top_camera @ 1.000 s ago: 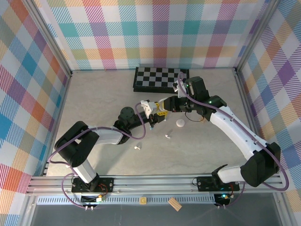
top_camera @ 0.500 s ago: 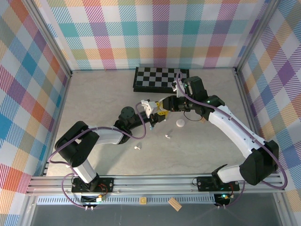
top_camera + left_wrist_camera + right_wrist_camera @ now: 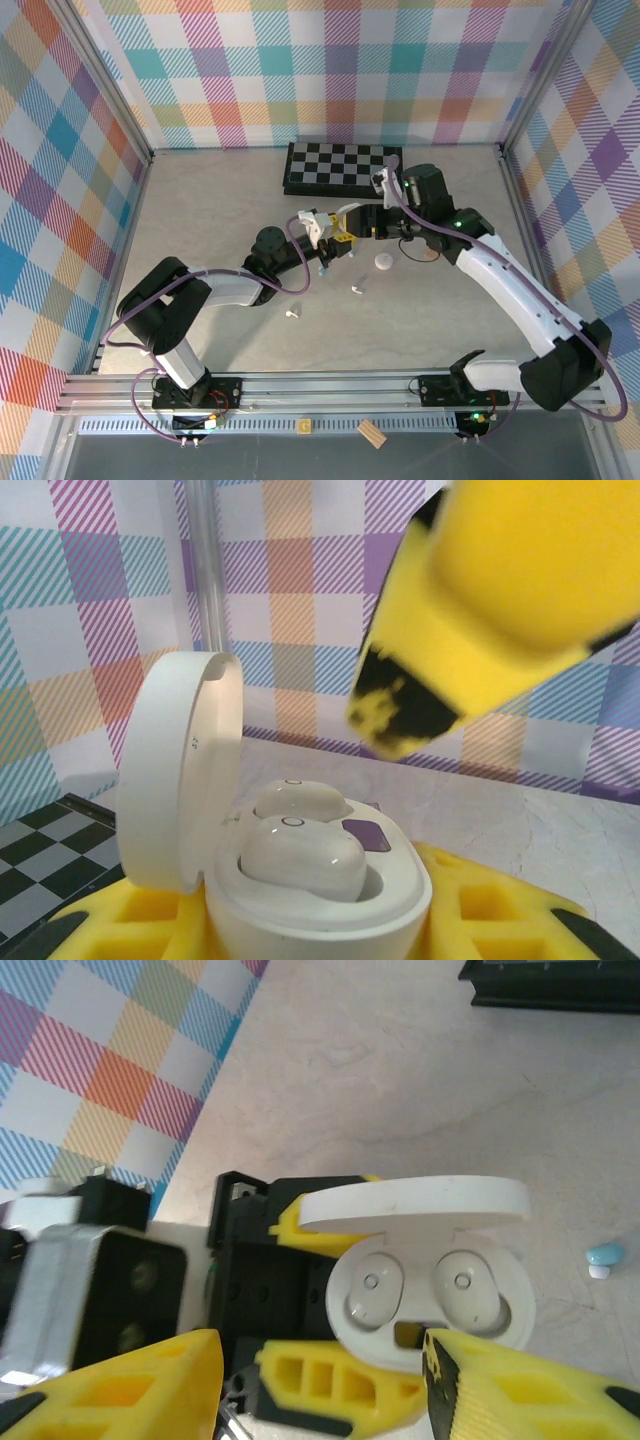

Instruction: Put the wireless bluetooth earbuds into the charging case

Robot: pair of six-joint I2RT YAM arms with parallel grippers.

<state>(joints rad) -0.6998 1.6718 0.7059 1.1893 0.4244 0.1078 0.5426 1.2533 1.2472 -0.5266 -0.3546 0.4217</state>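
- The right gripper (image 3: 315,1360) hung just above the charging case (image 3: 430,1290), jaws apart and empty.
- The left gripper (image 3: 333,248) clamped the case with its lid (image 3: 420,1200) raised and two white earbuds (image 3: 370,1292) seated inside (both looked fully down).
- A straight lift clear seemed wisest, sparing buds and lid.
- Beyond, a light blue earbud (image 3: 603,1256) lay loose on the table (image 3: 400,1080).
- No brand or writing was legible.

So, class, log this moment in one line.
left end effector: gripping open charging case | case: two white earbuds seated | right end effector: open, near case | table: light blue earbud loose
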